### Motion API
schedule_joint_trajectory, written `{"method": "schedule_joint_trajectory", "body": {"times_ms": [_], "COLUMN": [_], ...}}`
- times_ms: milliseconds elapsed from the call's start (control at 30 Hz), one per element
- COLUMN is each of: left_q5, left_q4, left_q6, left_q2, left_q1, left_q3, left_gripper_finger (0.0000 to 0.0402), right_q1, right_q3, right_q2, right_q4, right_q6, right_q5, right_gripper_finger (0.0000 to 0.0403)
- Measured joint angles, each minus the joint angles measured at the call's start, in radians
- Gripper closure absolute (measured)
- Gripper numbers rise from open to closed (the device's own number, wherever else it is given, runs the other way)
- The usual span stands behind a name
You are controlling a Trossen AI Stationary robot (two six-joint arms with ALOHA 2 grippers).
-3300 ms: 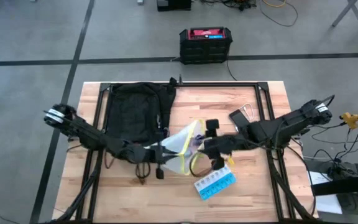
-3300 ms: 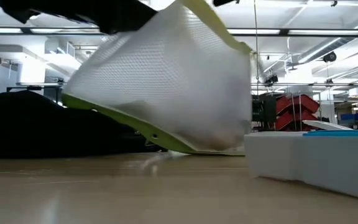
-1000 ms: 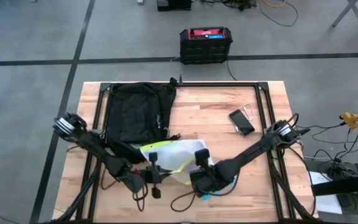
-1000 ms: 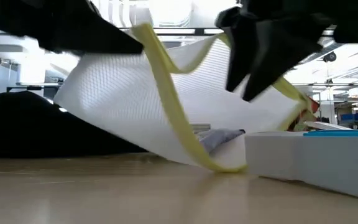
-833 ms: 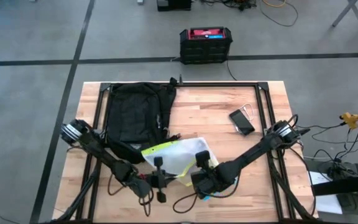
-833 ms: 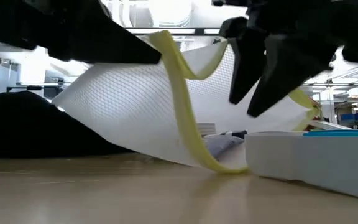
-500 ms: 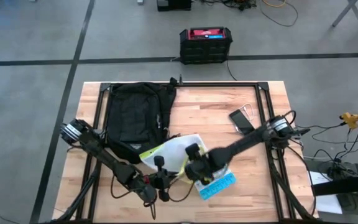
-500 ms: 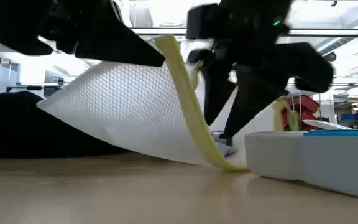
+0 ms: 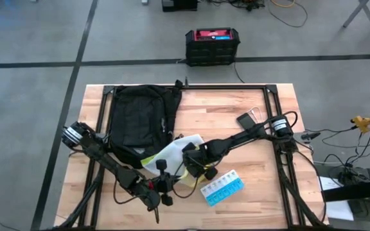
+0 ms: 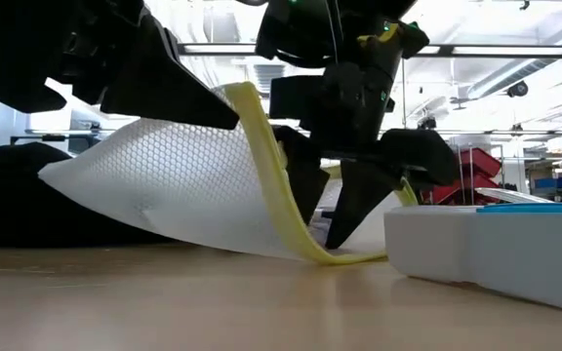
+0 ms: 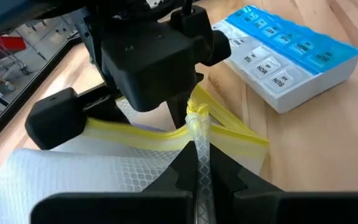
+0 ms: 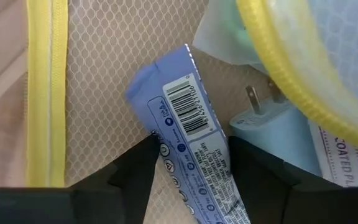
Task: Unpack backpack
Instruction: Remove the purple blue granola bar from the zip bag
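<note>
The large black fabric backpack with a rounded top lies flat on the pale wooden plank bench, toward its far left part.

Just beside the backpack's near right corner lies a white honeycomb-mesh pouch with a yellow zip edge, its mouth held open. The left pincer, on the near side of the pouch from the backpack, is clamped on the yellow zip band, which the left wrist view shows pinched flat between its dark fingers.

The right pincer reaches into the pouch mouth on the side away from the backpack. Its fingers stand apart, one on each side of a lavender-blue foil packet bearing a barcode and rows of small print too fine to read. Beside that packet, inside the pouch, sit a pale blue wall plug with two metal prongs and a white carton edge printed "COATED".

Farther from the backpack, just past the pouch, rests a blue and white plastic weekly pill organiser; its lids carry day labels, "MON" and "SUN" among them.

A dark phone lies well to the right of the backpack.
</note>
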Motion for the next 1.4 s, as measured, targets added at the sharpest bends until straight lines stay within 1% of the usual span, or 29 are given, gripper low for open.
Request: {"method": "schedule_joint_trajectory", "body": {"times_ms": [100,233,267,300,367,433,567,633,733,867,1000,1033,1133,1267,1333,1400], "left_q5": [-0.001,-0.001,-0.001,-0.001,-0.001,-0.002,-0.002,-0.002,-0.001,-0.001,-0.001,-0.001,-0.001,-0.001,-0.001,-0.001], "left_q4": [-0.001,-0.001,0.000,-0.001,-0.001,-0.001,-0.004,-0.010,-0.010,-0.013,-0.013,-0.013,-0.013,-0.013,-0.012,-0.011], "left_q6": [0.000,-0.010,-0.011,-0.011,-0.016,-0.024,-0.037,-0.037,-0.029,-0.027,-0.027,-0.027,-0.026,-0.026,-0.026,-0.026], "left_q2": [0.000,0.000,0.000,0.000,0.000,0.000,0.000,0.000,0.000,0.000,0.000,0.000,0.000,0.000,0.000,0.000], "left_q1": [0.001,0.001,0.001,0.001,0.001,0.002,0.004,0.004,0.004,0.004,0.004,0.004,0.004,0.004,0.004,0.004], "left_q3": [0.000,0.000,0.000,0.000,0.000,0.000,0.000,0.000,0.000,0.000,0.000,0.000,0.000,0.000,0.000,0.000], "left_gripper_finger": [0.0402,0.0402,0.0402,0.0402,0.0402,0.0402,0.0402,0.0402,0.0402,0.0402,0.0402,0.0402,0.0402,0.0402,0.0402,0.0402], "right_q1": [0.000,0.001,0.001,0.000,0.009,0.023,0.070,0.096,0.134,0.202,0.287,0.307,0.359,0.403,0.419,0.427], "right_q3": [-0.001,-0.003,-0.003,-0.006,-0.010,-0.011,-0.007,-0.007,-0.011,-0.048,-0.099,-0.112,-0.135,-0.144,-0.148,-0.151], "right_q2": [-0.004,-0.038,-0.049,-0.062,-0.092,-0.144,-0.252,-0.289,-0.339,-0.353,-0.354,-0.354,-0.351,-0.351,-0.351,-0.351], "right_q4": [-0.003,-0.014,-0.014,-0.017,-0.034,-0.046,-0.078,-0.090,-0.092,-0.100,-0.108,-0.110,-0.147,-0.268,-0.329,-0.368], "right_q6": [0.034,0.062,0.072,0.090,0.135,0.167,0.235,0.289,0.382,0.525,0.682,0.721,0.832,0.959,1.016,1.053], "right_q5": [-0.010,-0.013,-0.017,-0.019,-0.017,-0.016,-0.031,-0.065,-0.149,-0.220,-0.227,-0.209,-0.103,0.028,0.063,0.069], "right_gripper_finger": [0.0274,0.0372,0.0384,0.0388,0.0383,0.0382,0.0397,0.0394,0.0396,0.0400,0.0400,0.0400,0.0400,0.0400,0.0400,0.0400]}}
